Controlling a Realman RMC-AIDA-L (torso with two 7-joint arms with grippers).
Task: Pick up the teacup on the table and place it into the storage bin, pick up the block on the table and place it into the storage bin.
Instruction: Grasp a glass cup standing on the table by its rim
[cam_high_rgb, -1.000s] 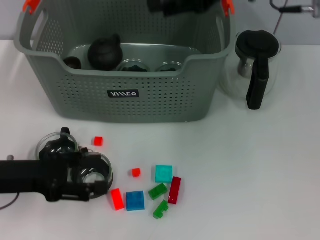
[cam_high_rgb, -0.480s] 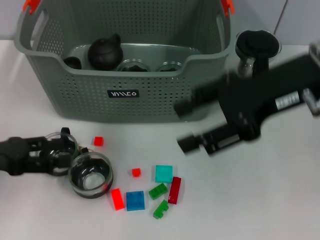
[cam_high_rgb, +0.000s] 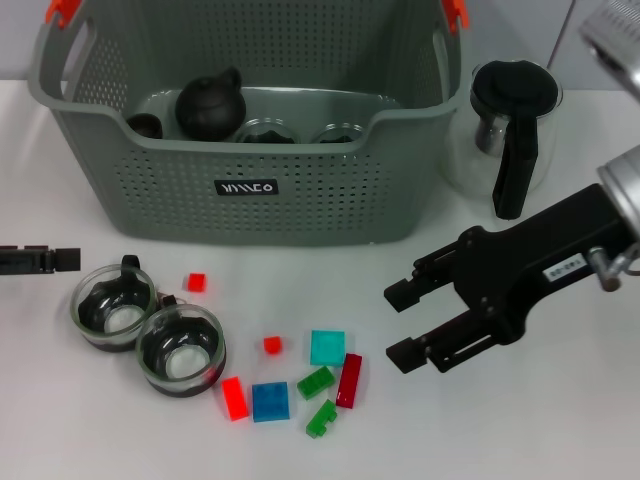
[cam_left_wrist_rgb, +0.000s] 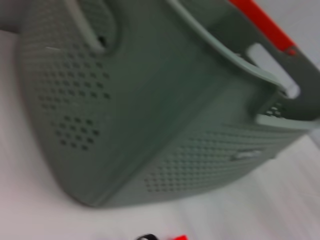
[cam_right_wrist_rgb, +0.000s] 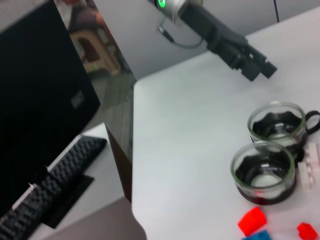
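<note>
The right gripper (cam_high_rgb: 398, 323) is held wide open and empty above the table (cam_high_rgb: 560, 400), right of the blocks (cam_high_rgb: 327, 347). Two teacups (cam_high_rgb: 181, 349) stand touching at front left — before the storage bin (cam_high_rgb: 250, 190). The left gripper (cam_high_rgb: 62, 259) is positioned at the left edge; it is open, but how far cannot be determined.

Office or lab, keyboard (cam_right_wrist_rgb: 47, 187), white table (cam_high_rgb: 520, 420)
</note>
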